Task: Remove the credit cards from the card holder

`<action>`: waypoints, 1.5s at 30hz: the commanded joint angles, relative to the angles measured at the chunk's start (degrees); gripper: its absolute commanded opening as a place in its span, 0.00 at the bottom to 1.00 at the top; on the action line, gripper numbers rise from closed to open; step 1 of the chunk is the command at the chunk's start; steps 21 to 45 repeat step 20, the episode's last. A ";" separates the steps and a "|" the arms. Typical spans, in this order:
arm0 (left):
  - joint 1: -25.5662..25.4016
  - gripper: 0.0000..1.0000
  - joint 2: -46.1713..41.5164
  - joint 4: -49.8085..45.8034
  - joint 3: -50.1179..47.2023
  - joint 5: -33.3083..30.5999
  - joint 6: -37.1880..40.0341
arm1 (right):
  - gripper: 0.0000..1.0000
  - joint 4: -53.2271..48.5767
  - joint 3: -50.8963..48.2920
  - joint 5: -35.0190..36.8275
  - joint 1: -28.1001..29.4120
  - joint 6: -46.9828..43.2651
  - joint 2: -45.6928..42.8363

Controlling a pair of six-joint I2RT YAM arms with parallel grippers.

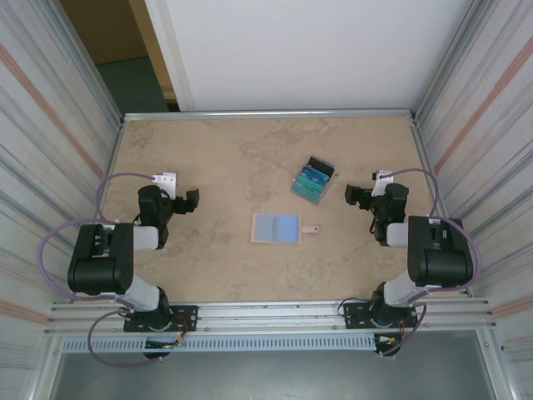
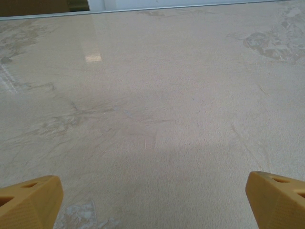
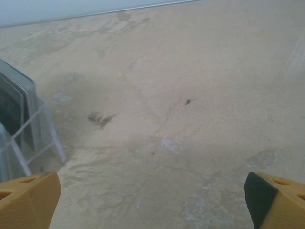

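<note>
The card holder (image 1: 276, 227) lies flat mid-table, pale blue face up, its small tan strap tab (image 1: 310, 229) pointing right. Teal, blue and black credit cards (image 1: 313, 180) stand in a clear tiered rack behind it and to the right. In the right wrist view the rack (image 3: 40, 136) sits at the left edge with a dark card (image 3: 9, 112) in it. My left gripper (image 1: 190, 200) (image 2: 152, 200) hovers open left of the holder, over bare table. My right gripper (image 1: 353, 197) (image 3: 152, 200) is open just right of the rack, with nothing between its fingers.
The table (image 1: 216, 158) is beige and marbled, with a metal rail along its far edge (image 1: 266, 113) and corrugated walls on both sides. Both arm bases sit at the near edge.
</note>
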 commanded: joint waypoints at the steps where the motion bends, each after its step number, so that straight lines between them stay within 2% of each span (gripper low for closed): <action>1: -0.36 0.99 -0.30 0.46 0.77 0.49 -0.04 | 0.99 -1.24 1.32 6.44 1.42 0.19 -0.12; 45: -0.34 0.99 -0.33 0.50 0.77 0.47 -0.13 | 0.99 -1.40 1.42 6.49 1.36 0.36 -0.04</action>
